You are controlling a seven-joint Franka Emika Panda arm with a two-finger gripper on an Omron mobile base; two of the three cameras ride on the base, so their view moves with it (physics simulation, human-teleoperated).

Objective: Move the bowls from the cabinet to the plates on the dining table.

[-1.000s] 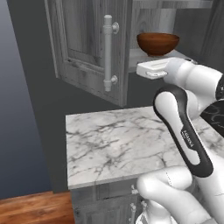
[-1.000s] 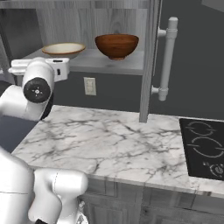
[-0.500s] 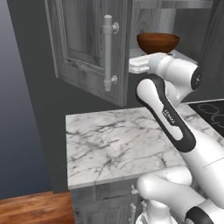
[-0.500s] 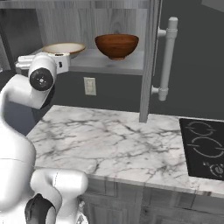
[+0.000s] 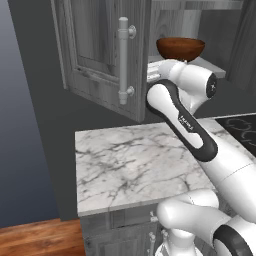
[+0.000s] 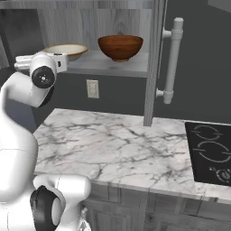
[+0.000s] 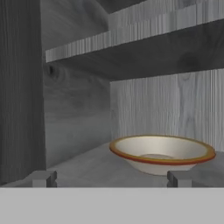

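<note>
Two bowls sit on the open cabinet's shelf: a wide shallow beige bowl with a tan rim, and to its right a deeper reddish-brown bowl. My gripper is open at the shelf's front edge. It points at the beige bowl, which lies a short way ahead and slightly right, with nothing between the fingertips. In the right base view my white hand is level with the shelf, just left of the beige bowl. The plates and the dining table are out of view.
The grey cabinet door hangs open on the left with its long silver handle, and the other door stands open on the right. Below are a small marble counter, a black stove and a wall outlet.
My arm has swung up and in toward the cabinet shelf, bringing the hand closer to the beige bowl. The gripper has stayed open and the bowls have not moved.
</note>
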